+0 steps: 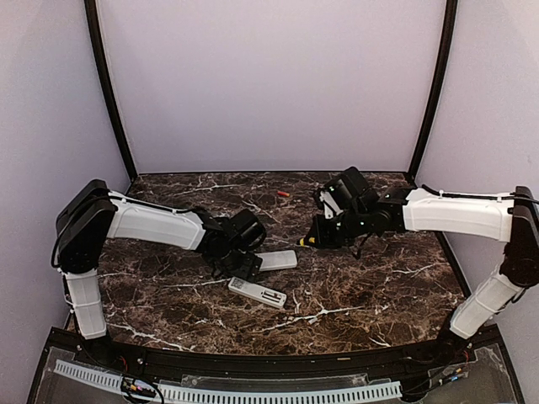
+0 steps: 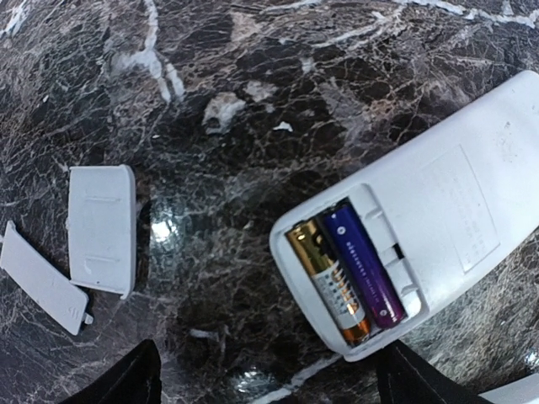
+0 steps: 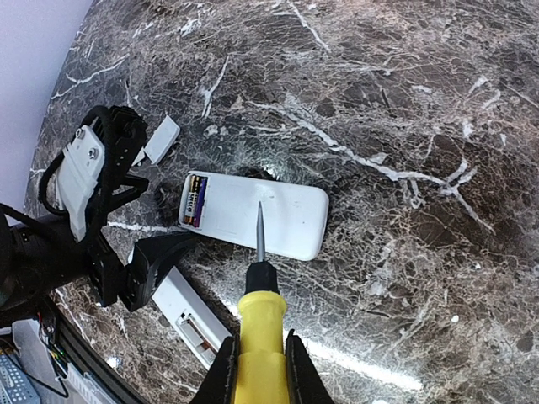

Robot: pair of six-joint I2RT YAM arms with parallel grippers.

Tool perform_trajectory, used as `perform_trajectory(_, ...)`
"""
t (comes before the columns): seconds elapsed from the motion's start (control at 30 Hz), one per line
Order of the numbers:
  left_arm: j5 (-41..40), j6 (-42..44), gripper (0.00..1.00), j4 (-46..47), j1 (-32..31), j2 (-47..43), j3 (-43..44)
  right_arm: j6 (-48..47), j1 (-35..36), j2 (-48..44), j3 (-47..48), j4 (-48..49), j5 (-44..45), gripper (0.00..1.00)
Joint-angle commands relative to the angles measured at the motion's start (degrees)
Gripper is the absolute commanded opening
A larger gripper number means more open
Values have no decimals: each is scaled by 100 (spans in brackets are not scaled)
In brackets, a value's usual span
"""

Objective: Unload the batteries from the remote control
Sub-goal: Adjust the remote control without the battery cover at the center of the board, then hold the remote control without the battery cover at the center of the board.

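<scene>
A white remote lies face down with its battery bay open. A gold battery and a purple battery sit side by side in the bay. My left gripper is open just above the table, and the bay end of the remote lies between its fingertips, close to the right one. My right gripper is shut on a yellow-handled pick tool. The tool's metal tip hangs over the middle of the remote. A reddish battery lies loose near the back of the table.
A second white remote lies nearer the front with its bay open. Two grey-white cover plates lie behind my left gripper. The marble table ends at black posts at the back corners.
</scene>
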Motion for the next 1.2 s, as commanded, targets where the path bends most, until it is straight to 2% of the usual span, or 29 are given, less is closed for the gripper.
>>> perform_trajectory(0.0, 337, 43, 88, 306, 100, -697, -377, -236, -34, 217, 279, 63, -288, 0)
perform_trajectory(0.1, 1061, -25, 87, 879, 174, -1073, -724, -246, -7, 359, 416, 50, -380, 0)
perform_trajectory(0.2, 1584, -329, 81, 1247, 436, -1510, -997, -268, 66, 500, 556, -1, -405, 0)
perform_trajectory(0.37, 2598, -970, 59, 1970, 841, -1643, -1310, -316, 236, 817, 844, -129, -424, 0)
perform_trajectory(0.57, 2720, -1411, 49, 2290, 919, -1345, -1377, -419, 461, 1195, 1220, -370, -277, 0)
perform_trajectory(0.67, 2796, -1560, 47, 2463, 996, -1255, -1490, -473, 547, 1370, 1384, -462, -250, 0)
perform_trajectory(1.17, 2569, -1291, 39, 2296, 1000, -824, -1394, -627, 733, 2030, 2064, -924, -63, 0)
